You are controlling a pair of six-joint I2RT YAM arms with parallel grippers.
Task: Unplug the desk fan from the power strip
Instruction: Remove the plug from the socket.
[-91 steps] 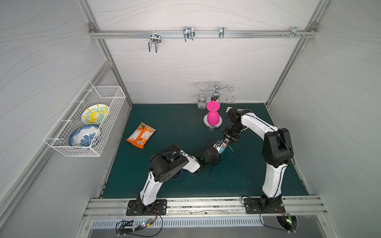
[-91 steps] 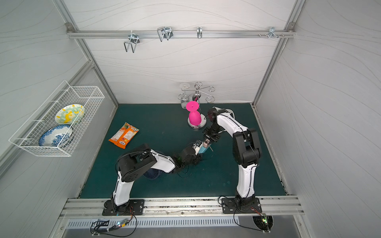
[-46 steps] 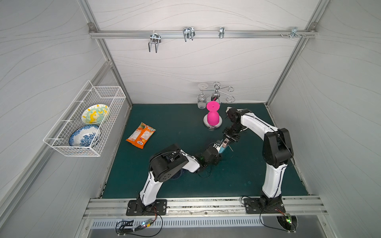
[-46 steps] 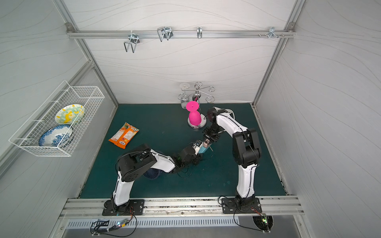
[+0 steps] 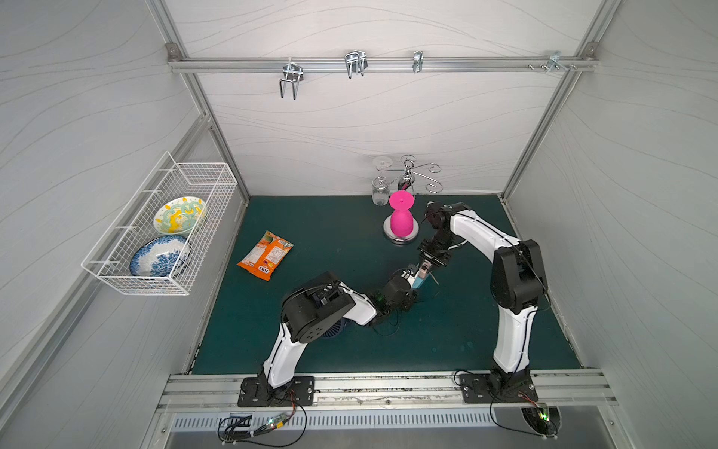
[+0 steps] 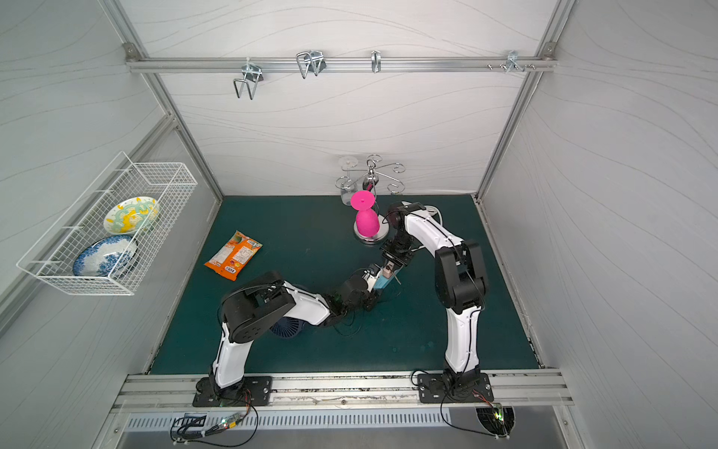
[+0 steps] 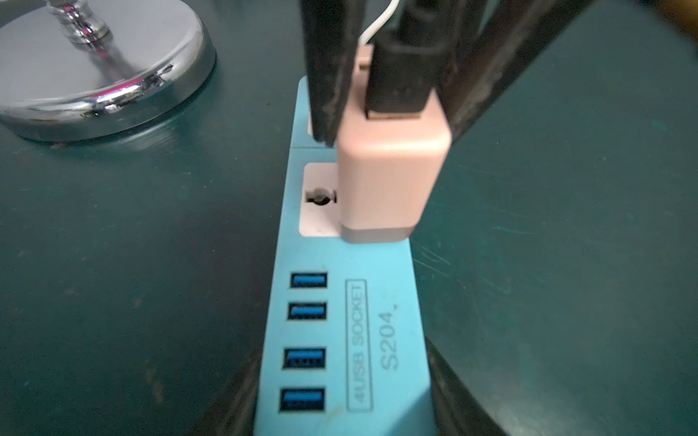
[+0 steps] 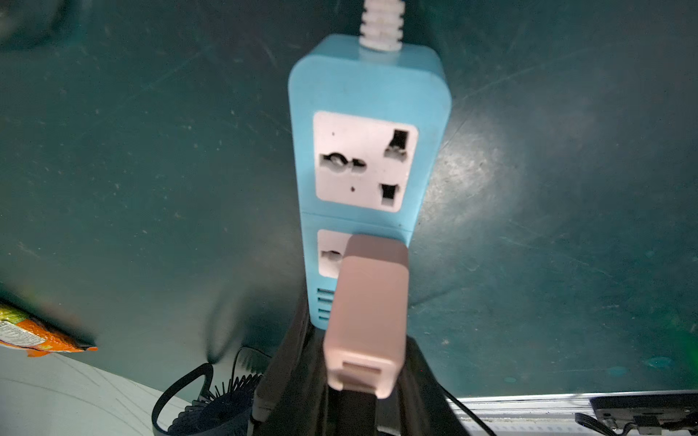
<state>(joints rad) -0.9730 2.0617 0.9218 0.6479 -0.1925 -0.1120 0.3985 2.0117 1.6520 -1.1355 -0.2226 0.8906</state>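
The dark green tabletop mat [image 5: 311, 233] is seen in both top views with the two white-and-black arms meeting near its middle. The small round navy-blue desk fan [image 6: 285, 326] lies flat, mostly hidden under the left arm, its thin black cable [image 5: 382, 328] looping across the mat. The short light-blue power strip [image 7: 340, 339] with a white socket face lies flat between the grippers, and its end by the row of blue ports is pinned by the left gripper [image 7: 340, 415], whose jaws are closed against its sides. The small pink cube plug [image 7: 393, 170] stands in the socket next to those ports (whether it is fully seated cannot be told), and it is clamped between the dark fingers [image 7: 325, 75] of the right gripper [image 8: 362, 389], one on either side. A slip off the smooth cube is judged the main risk, caused by a shallow grip; a tilted pull could bind the pins, and the strip could be lifted if the left hold gives. The chrome stand base [image 7: 94, 68] lies near the strip and could be bumped.
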